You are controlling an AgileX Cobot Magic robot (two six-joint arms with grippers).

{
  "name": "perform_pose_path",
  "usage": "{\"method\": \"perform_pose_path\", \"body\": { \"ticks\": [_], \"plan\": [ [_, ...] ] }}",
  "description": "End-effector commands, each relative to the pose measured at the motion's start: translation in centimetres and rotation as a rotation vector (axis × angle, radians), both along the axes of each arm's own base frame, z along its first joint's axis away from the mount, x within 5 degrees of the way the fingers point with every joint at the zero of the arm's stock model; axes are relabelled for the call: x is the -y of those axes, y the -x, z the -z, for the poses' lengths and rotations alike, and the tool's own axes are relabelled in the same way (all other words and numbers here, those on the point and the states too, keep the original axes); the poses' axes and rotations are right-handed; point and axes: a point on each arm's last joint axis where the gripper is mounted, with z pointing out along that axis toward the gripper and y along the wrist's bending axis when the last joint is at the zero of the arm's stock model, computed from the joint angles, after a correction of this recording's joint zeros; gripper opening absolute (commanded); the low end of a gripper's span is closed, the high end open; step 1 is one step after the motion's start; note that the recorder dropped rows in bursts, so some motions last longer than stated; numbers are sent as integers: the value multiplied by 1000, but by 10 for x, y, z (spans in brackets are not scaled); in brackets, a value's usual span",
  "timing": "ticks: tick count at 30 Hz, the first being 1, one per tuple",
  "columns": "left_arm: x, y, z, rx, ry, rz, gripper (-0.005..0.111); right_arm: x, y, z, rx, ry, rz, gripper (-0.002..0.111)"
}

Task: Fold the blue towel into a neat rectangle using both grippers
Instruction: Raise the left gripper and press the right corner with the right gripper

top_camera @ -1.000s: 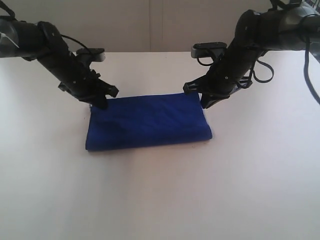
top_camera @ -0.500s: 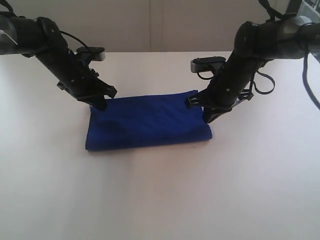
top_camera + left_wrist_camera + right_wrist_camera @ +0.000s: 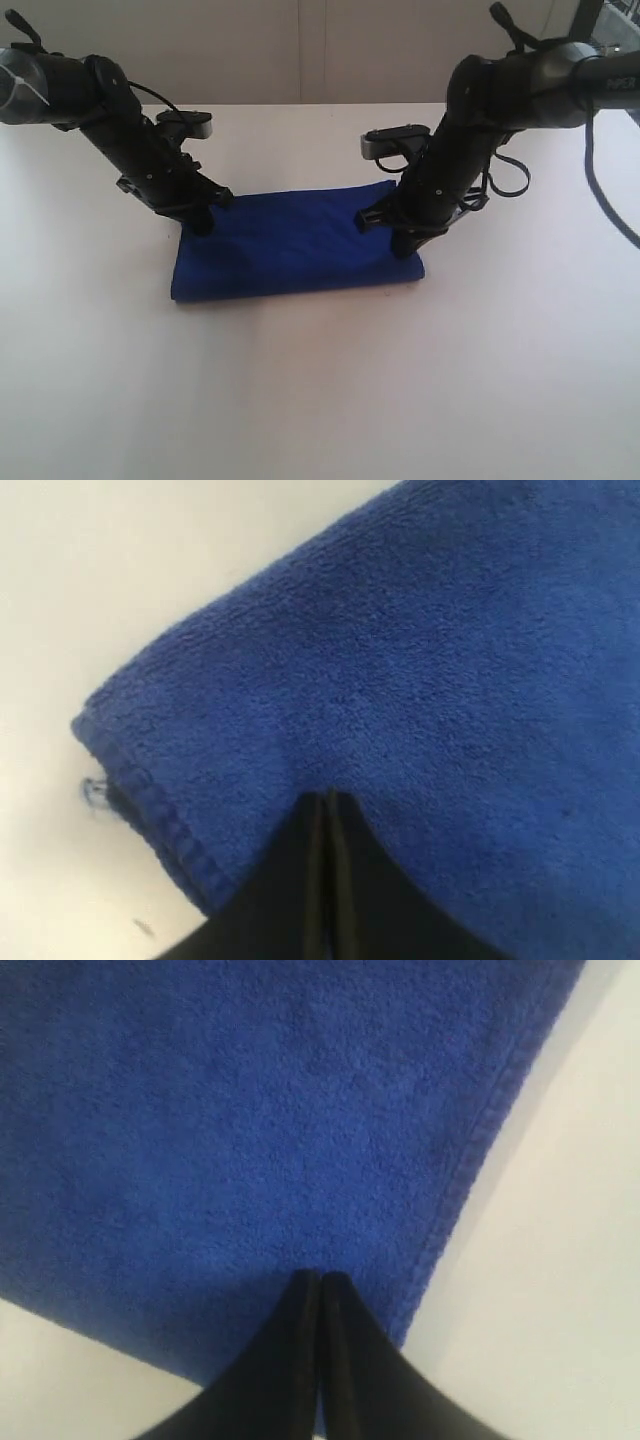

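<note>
You have 1 folded blue towel and 2 closed jaw sets, left gripper and right gripper, tips on it

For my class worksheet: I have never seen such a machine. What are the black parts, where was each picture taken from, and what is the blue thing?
This is a robot with two dark grey arms. Each ends in a black claw, the left gripper and the right gripper. The wide picture comes from a camera off the arms; the two close-ups from cameras on the wrists. A folded deep-blue soft towel lies on a white table. Both claws are shut, tips at opposite ends of the towel; no cloth looks pinched.
</note>
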Motion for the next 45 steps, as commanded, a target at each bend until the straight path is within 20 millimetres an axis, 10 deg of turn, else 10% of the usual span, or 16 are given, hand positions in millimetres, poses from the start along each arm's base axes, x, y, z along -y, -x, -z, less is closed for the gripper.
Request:
{"method": "perform_pose_path", "body": {
  "ticks": [1, 20, 31, 45],
  "plan": [
    [-1, 1, 0, -6, 3, -3, 0, 1, 1, 3, -13, 21, -1, 0],
    [-1, -13, -4, 142, 33, -75, 0, 1, 17, 16, -127, 12, 55, 0],
    [-7, -7, -57, 276, 5, -38, 0, 4, 27, 21, -200, 26, 64, 0],
    [-7, -4, -64, 276, 5, -33, 0, 4, 24, 10, -102, 0, 94, 0]
  ]
}}
